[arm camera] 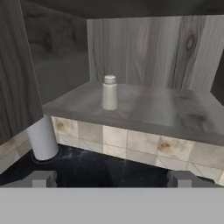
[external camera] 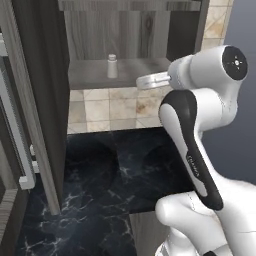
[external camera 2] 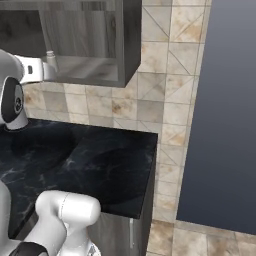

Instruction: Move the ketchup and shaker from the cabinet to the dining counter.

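The shaker (arm camera: 109, 92), a stubby pale cylinder with a lighter cap, stands upright on the floor of the cabinet (arm camera: 175, 109), left of the middle. It also shows as the shaker (external camera: 112, 66) in the grey wood-grain cabinet (external camera: 125, 35). The cabinet door (external camera: 42, 100) is swung open to the left. My gripper (arm camera: 112, 179) is open, with its tips wide apart and nothing between them. It hovers in front of the cabinet's opening, short of the shaker and apart from it. The ketchup and the dining counter are out of view.
A black veined worktop (external camera: 115, 170) lies under the cabinet against a beige tiled wall (external camera 2: 150, 100). A pale cylinder (arm camera: 42, 140) stands below the open door's lower edge. A white bar handle (external camera: 15, 130) runs along the far left. A dark blue wall (external camera 2: 225, 110) stands to the right.
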Controlling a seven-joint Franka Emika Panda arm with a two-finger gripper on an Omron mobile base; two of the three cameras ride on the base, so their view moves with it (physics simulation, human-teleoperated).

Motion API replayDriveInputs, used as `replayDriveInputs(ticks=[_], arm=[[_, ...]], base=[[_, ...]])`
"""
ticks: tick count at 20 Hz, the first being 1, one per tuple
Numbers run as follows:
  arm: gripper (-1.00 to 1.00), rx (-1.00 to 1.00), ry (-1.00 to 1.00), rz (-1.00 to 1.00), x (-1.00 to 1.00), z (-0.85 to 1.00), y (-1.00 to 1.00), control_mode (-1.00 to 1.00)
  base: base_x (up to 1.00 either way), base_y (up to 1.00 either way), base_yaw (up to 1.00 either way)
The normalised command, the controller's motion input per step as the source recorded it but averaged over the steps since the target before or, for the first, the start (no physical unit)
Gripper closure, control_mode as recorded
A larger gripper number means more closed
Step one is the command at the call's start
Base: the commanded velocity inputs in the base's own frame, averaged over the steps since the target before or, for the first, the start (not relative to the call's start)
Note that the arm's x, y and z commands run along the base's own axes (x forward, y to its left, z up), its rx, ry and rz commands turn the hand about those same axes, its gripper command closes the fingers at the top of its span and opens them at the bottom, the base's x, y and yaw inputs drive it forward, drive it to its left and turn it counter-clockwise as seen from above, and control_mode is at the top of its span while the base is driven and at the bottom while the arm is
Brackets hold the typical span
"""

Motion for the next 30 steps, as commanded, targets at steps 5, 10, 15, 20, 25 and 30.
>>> replayDriveInputs(ticks=[5,10,15,20,25,30], arm=[[-1.0,0.0,0.0,0.0,0.38,0.01,0.12,-1.0],[-1.0,0.0,0.03,0.0,0.37,0.0,0.1,-1.0],[-1.0,0.0,0.04,0.0,0.33,0.0,0.12,-1.0],[-1.0,0.0,0.02,0.0,0.3,0.0,0.13,-1.0],[-1.0,0.0,0.0,0.0,0.27,0.0,0.1,-1.0],[-1.0,0.0,0.0,0.0,0.23,-0.01,0.1,-1.0]], base=[[0.0,0.0,0.0],[0.0,0.0,0.0],[0.0,0.0,0.0],[0.0,0.0,0.0],[0.0,0.0,0.0],[0.0,0.0,0.0]])
